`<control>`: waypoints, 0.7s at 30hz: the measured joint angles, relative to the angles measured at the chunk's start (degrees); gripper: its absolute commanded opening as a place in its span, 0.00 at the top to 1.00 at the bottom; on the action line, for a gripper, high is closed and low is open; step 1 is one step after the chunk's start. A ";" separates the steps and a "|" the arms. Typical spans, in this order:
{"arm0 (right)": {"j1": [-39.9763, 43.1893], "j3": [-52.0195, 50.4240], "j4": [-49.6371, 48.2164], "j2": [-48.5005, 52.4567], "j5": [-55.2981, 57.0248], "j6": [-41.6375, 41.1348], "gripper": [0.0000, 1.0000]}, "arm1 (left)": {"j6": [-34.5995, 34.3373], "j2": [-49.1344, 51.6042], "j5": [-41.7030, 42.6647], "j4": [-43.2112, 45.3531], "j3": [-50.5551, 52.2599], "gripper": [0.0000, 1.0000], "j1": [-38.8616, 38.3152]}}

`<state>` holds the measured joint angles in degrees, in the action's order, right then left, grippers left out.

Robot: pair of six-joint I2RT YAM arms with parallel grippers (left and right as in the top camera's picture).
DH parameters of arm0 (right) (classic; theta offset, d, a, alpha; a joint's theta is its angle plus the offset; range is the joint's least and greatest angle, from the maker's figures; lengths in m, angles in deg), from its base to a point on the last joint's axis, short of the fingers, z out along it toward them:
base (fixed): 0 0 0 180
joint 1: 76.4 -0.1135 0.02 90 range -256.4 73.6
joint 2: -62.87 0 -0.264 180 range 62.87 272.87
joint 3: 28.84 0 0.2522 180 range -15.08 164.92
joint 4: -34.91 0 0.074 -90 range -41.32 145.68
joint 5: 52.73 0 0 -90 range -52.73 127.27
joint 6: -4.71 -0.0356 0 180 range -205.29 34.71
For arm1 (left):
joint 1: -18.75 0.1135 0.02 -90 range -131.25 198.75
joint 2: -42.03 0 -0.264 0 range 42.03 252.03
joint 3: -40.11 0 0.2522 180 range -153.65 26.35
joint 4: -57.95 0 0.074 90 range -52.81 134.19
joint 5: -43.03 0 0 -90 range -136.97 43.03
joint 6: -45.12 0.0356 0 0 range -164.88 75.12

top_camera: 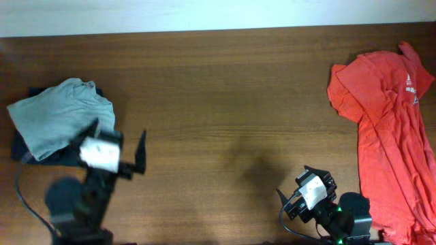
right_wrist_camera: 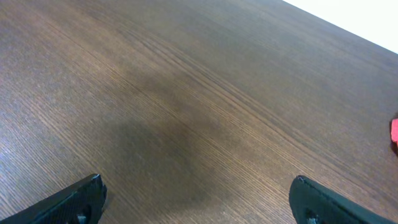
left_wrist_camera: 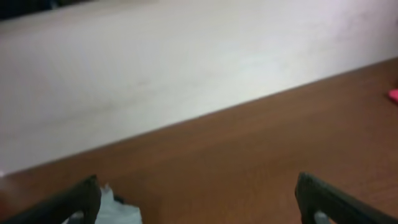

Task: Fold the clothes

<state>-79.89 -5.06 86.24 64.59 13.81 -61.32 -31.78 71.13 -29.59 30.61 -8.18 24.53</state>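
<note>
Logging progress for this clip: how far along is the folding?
Done, it seems: a grey shirt lies folded on a dark garment at the left. In hand: nothing; the left gripper and right gripper are both open and empty. Left: the red shirt lies spread out, unfolded, at the right edge.

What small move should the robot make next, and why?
Probably the right gripper should reach toward the red shirt and grasp its near edge. It lies unfolded at the right side, while the gray shirt at the left looks folded already. The right jaws stand open and empty.
</note>
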 measured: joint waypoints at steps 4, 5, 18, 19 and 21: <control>0.00 0.00 0.07 0.00 0.02 0.04 0.01 | 0.00 -10.56 0.92 5.49 13.22 0.01 0.00; 0.00 0.00 0.09 0.00 0.00 0.02 0.01 | -0.02 -12.74 1.29 6.32 15.72 0.01 0.00; 0.00 0.00 0.07 0.00 0.02 0.02 0.02 | -0.07 -28.26 2.56 13.90 31.12 0.01 -0.35; 0.00 0.00 0.07 0.00 0.02 0.00 0.01 | -0.09 -28.33 2.56 13.79 31.74 0.01 -0.57; 0.00 0.00 0.07 0.00 0.02 0.07 0.01 | -0.04 -28.35 2.56 10.86 32.85 0.01 -1.11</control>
<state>-79.89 -5.06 86.30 64.59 13.83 -61.26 -31.82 42.78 -27.03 41.47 24.67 23.42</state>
